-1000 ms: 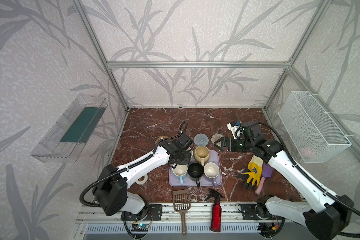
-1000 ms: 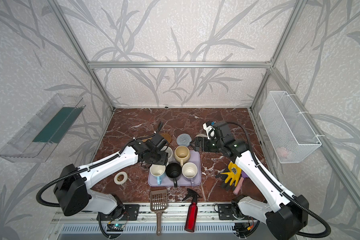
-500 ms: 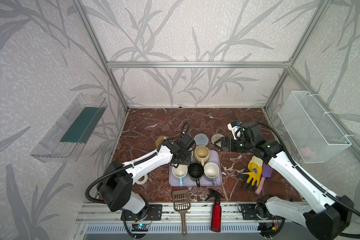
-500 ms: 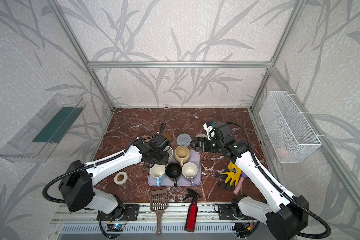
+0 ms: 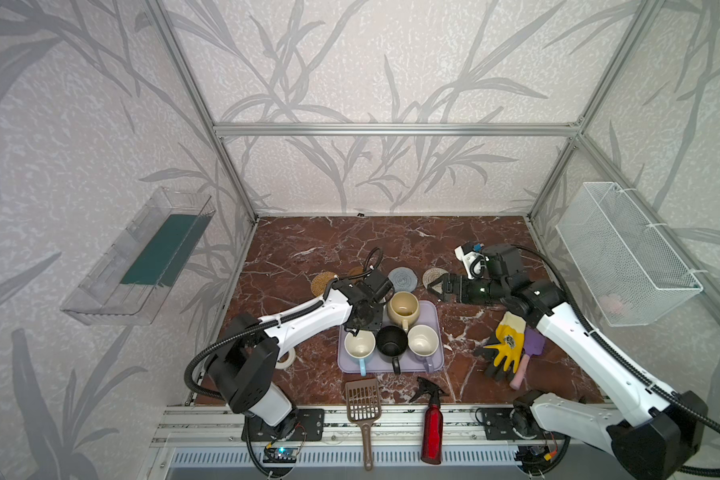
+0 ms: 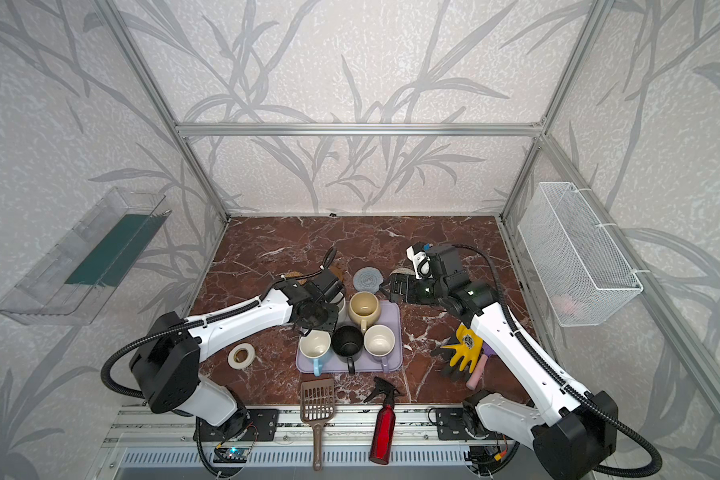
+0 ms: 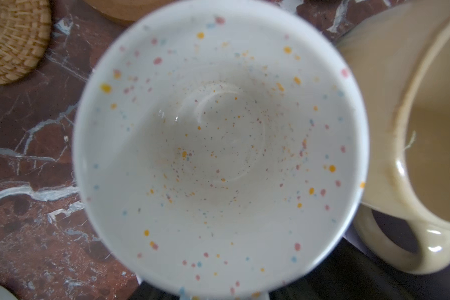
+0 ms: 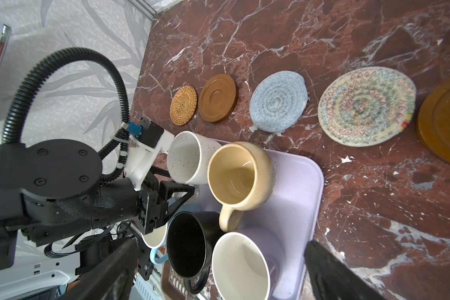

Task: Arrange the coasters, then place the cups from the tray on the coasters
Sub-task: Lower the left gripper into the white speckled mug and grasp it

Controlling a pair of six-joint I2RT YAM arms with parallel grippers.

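A lavender tray (image 5: pixel 432 316) holds a white speckled cup (image 8: pixel 186 155), a beige cup (image 5: pixel 403 307), a black cup (image 5: pixel 391 340), a light-blue cup (image 5: pixel 359 345) and a lavender cup (image 5: pixel 422 341). Behind it the coasters lie in a row: rattan (image 8: pixel 183 105), amber (image 8: pixel 218 98), blue rope (image 8: pixel 279 101), cream rope (image 8: pixel 366 104), a second amber (image 8: pixel 444 122). My left gripper (image 8: pixel 178 193) straddles the white cup's handle; how tightly is unclear. The white cup (image 7: pixel 218 145) fills the left wrist view. My right gripper (image 5: pixel 433 286) hovers open by the tray's back right corner.
A white tape roll (image 5: pixel 285 358) lies left of the tray. In front lie a brown scoop (image 5: pixel 362 401) and a red spray bottle (image 5: pixel 432 424). Yellow and black gloves (image 5: pixel 508 343) lie to the right. A wire basket (image 5: pixel 624 253) hangs on the right wall.
My left gripper has settled lower at the white cup's handle and its jaws have narrowed. The right arm has stayed still.
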